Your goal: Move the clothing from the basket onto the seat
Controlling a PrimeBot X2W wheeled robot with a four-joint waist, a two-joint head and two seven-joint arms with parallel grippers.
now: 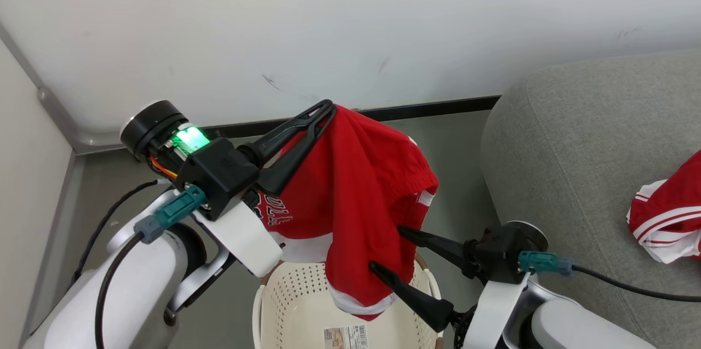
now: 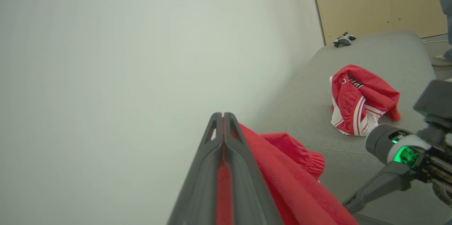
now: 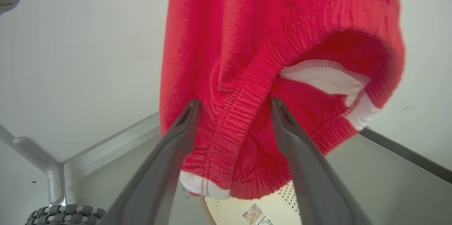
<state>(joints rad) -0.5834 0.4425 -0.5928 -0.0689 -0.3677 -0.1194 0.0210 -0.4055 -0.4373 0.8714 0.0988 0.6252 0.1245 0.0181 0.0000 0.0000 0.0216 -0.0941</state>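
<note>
White wall (image 1: 328,20) behind. Mid-frame, left gripper (image 1: 326,109) pinches a pair of shorts above the basket (image 1: 285,294); right gripper (image 1: 389,249) gapes around its hem. Next, probably: pass it to the right gripper.

The basket (image 1: 290,294) and seat (image 1: 575,146) stand on the grey floor (image 1: 454,135). A crumpled jersey (image 1: 668,212) and a controller (image 2: 344,39) lie on the seat.
</note>
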